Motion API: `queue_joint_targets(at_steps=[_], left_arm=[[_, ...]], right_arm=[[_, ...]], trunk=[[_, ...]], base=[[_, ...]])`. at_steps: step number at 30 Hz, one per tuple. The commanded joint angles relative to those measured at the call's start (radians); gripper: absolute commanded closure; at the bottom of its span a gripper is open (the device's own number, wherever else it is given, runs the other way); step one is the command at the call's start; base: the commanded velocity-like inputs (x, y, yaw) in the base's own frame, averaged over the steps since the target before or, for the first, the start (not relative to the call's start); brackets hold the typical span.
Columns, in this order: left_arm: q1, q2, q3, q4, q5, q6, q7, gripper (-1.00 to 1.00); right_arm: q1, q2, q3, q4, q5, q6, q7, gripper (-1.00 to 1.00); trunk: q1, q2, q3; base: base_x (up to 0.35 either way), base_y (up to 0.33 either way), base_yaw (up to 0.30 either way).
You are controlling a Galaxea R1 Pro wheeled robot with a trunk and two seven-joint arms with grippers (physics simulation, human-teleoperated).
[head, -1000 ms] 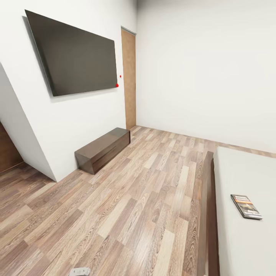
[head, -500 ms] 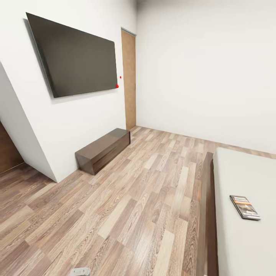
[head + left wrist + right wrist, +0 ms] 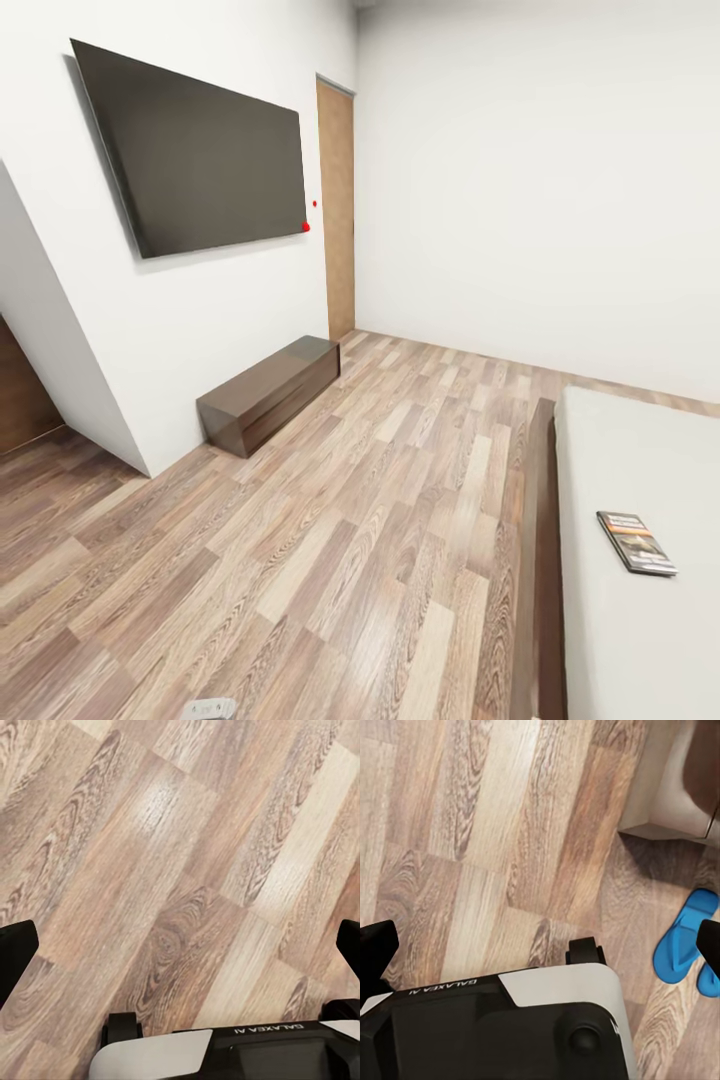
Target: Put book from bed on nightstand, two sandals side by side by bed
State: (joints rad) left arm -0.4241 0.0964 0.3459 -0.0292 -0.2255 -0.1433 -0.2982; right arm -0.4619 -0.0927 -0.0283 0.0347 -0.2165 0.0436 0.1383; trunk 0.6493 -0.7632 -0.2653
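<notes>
Lying flat on the bed (image 3: 640,640) near its foot-end edge, the book (image 3: 636,543) looks thin, light, stiffish; pinch at an overhanging edge. Blue sandals (image 3: 681,943) on floor beside bed corner. Both arms' fingers apart, empty.

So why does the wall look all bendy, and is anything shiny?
Head view: the wide lens tilts the walls and stretches the TV; the dark bench top is glossy. Left wrist view: a pale sheen lies on the floor planks.
</notes>
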Motion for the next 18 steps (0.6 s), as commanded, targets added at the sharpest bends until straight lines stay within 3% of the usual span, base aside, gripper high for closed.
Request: queue_joint_targets(at_steps=[1, 18], left_arm=[[-0.001, 0.000, 0.008, 0.001, -0.010, -0.004, -0.002, -1.00], [-0.001, 0.000, 0.008, 0.002, -0.011, -0.004, -0.002, -1.00]], right_arm=[[-0.001, 0.000, -0.002, 0.002, -0.007, 0.001, 0.004, -1.00], [-0.001, 0.000, -0.002, 0.002, -0.007, 0.002, 0.004, -1.00]], trunk=[[-0.004, 0.006, 0.002], [-0.069, 0.125, 0.055]], base=[[0.000, 0.000, 0.000], [0.000, 0.000, 0.000]])
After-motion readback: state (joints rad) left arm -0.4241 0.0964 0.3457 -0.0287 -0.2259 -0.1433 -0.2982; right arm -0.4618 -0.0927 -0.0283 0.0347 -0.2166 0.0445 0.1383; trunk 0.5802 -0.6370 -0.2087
